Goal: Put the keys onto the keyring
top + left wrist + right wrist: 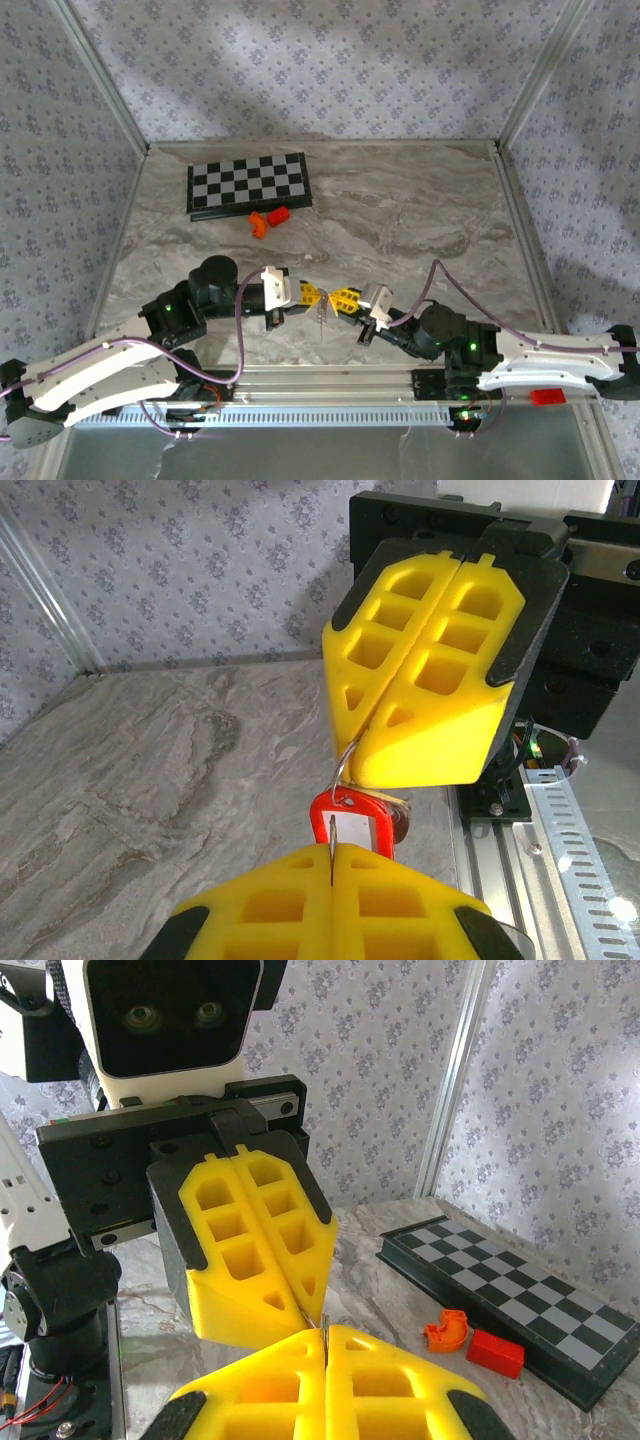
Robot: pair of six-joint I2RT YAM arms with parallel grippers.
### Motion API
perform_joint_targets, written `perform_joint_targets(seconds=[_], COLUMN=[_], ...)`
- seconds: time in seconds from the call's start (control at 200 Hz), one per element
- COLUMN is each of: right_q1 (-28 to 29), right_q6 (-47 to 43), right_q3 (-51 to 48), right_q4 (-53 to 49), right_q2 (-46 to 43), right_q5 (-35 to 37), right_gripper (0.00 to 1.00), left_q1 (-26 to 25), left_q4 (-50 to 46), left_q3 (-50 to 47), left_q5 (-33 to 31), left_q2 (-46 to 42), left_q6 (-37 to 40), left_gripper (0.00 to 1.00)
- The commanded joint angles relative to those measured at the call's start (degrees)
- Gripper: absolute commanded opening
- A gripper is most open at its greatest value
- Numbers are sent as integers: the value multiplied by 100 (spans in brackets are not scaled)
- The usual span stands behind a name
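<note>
Both grippers meet tip to tip above the near middle of the table. My left gripper (310, 295) (331, 852) is shut on a key (331, 840), a thin silver blade seen edge-on that sticks out of its yellow fingertips. My right gripper (345, 298) (325, 1335) is shut on the keyring's wire ring (343, 763). The keyring's red tag (352, 820) hangs just below the right gripper's tips, right behind the key. In the right wrist view the left gripper (312, 1300) angles down onto my right fingertips, where a sliver of metal shows in the seam.
A folded chessboard (248, 183) lies at the back left. An orange curved block (447, 1331) and a red-orange block (495, 1352) sit by its near edge. An aluminium rail (330, 410) runs along the near edge. Patterned walls enclose the table.
</note>
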Motion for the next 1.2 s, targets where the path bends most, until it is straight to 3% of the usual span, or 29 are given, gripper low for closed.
perform_joint_targets(seconds=[0.0, 1.194], right_q1=[-32, -96], right_q6=[102, 135], right_q3=[-8, -11], right_q4=[120, 132], right_q2=[-4, -64], right_q5=[-12, -270], right_gripper=[0, 0], left_q1=[-58, -58], left_q4=[130, 130], left_q3=[173, 174], left_q5=[42, 40], left_q2=[-46, -44], left_q6=[90, 92], left_gripper=[0, 0])
